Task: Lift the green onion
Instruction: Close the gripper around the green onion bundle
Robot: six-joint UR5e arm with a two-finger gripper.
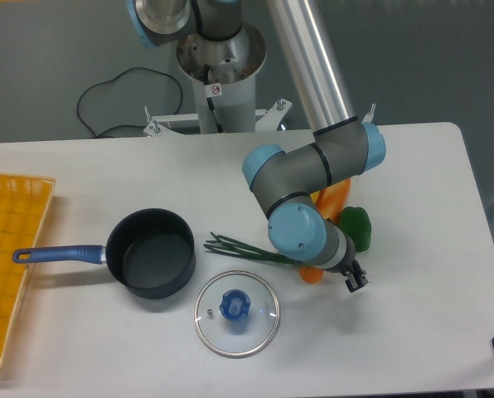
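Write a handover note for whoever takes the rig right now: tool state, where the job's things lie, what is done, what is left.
Tool: low over the table by the vegetable pile, mostly hidden behind the wrist; open or shut cannot be told.
Green onion: flat on the table, leaf tips splayed toward the pot, its other end running under the arm's wrist. Not lifted.
Nearby: glass lid just in front of it, green pepper and carrot behind the arm.
Done: approach only.
Left: grasp the onion and lift it.
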